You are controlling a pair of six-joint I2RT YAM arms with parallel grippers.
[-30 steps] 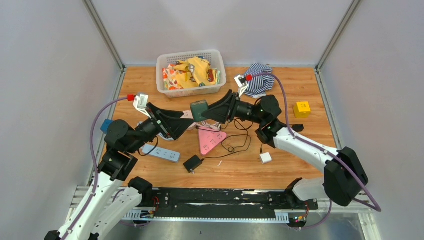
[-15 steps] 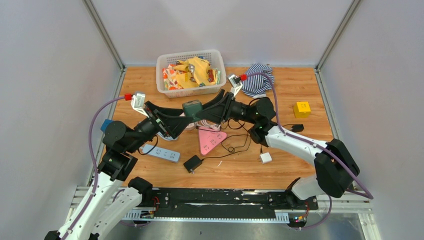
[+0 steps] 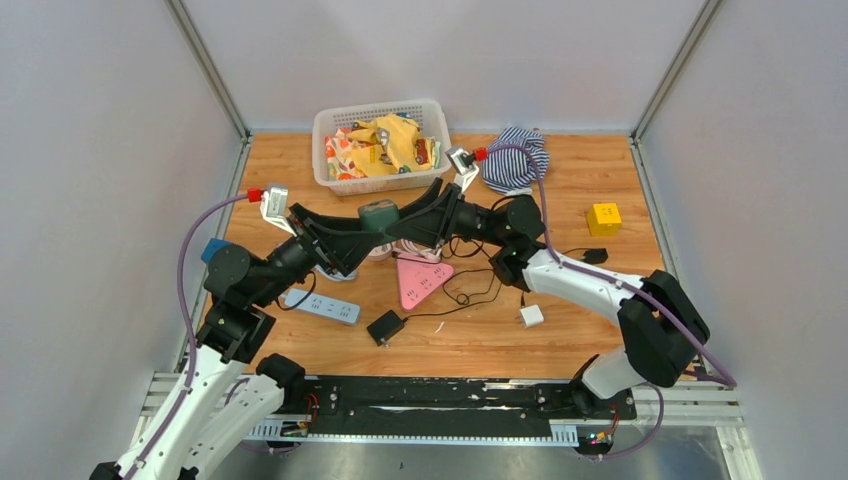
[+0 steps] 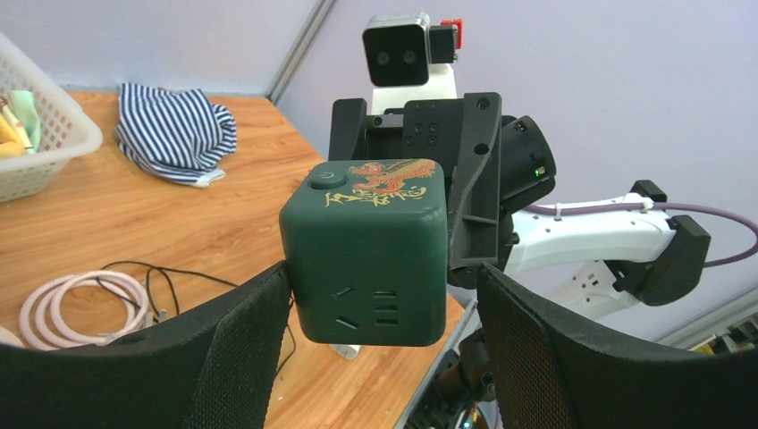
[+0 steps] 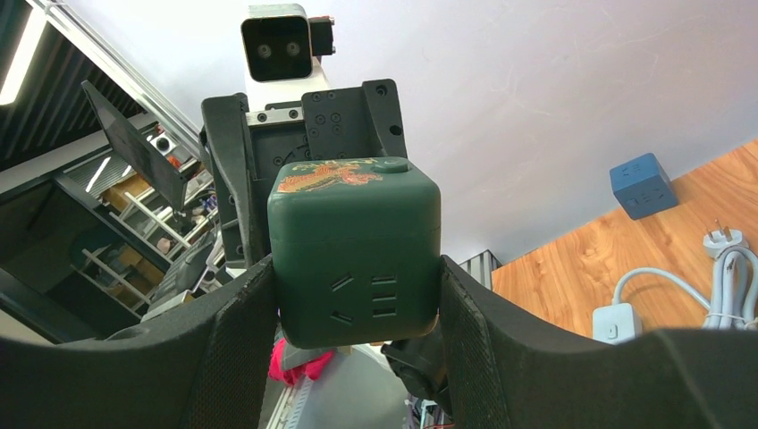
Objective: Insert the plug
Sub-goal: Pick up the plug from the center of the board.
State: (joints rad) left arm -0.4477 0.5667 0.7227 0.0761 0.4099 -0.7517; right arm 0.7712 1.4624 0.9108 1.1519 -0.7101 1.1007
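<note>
The green socket cube (image 3: pixel 377 213) is held clear of the worktop (image 3: pixel 600 290), just above the centre of the overhead view, and is clamped between both fingers of the right gripper (image 5: pixel 355 268). It is flanked by the left gripper (image 4: pixel 383 273) — unclenched, with a gap seen beside one finger.

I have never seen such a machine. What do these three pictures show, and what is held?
These are two robot arms bolted to a wooden table. One picture looks down from above; the other two come from a camera on each wrist, so each sees its own claw. The right claw grips a dark green cube socket in the air; the left claw straddles it, open. On the table lie a filled basket, a striped cloth, a yellow block, a pink triangle and a light blue power strip.
</note>
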